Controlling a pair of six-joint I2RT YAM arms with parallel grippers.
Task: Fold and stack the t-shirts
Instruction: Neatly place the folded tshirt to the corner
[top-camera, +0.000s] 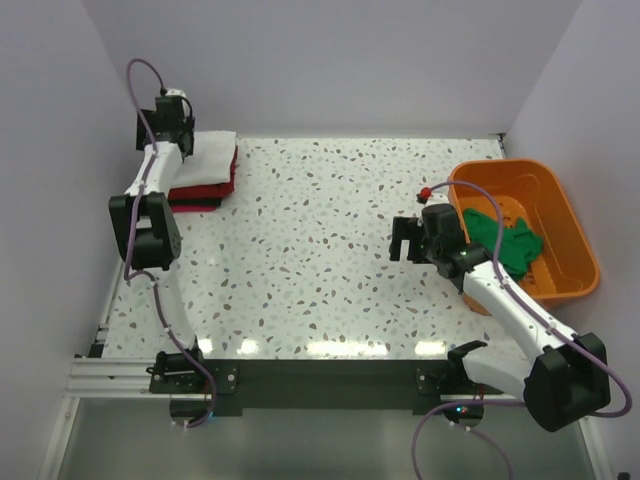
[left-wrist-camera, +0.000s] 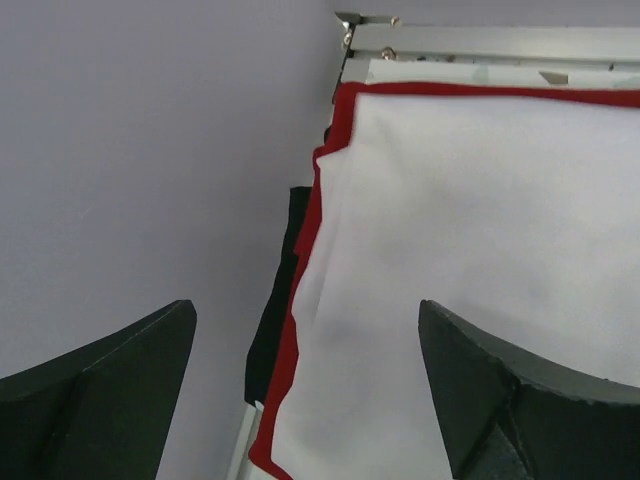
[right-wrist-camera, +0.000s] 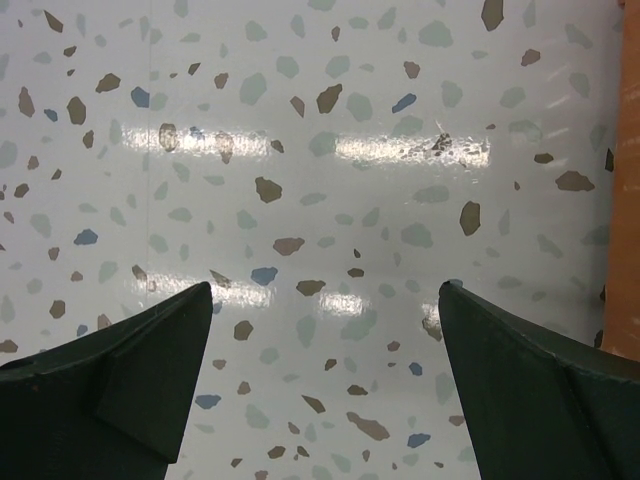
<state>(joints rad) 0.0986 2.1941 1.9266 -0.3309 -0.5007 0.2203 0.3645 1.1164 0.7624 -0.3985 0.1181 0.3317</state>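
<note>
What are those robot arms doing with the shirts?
They are folding t-shirts and stacking them. The left tool hangs open over a folded white shirt lying on a red shirt in the far left corner. The right tool is open over the table, beside the orange tub holding a crumpled green shirt.

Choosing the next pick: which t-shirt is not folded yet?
The green t-shirt, crumpled in the orange tub on the right. The white t-shirt lies folded on the red t-shirt, far left.
</note>
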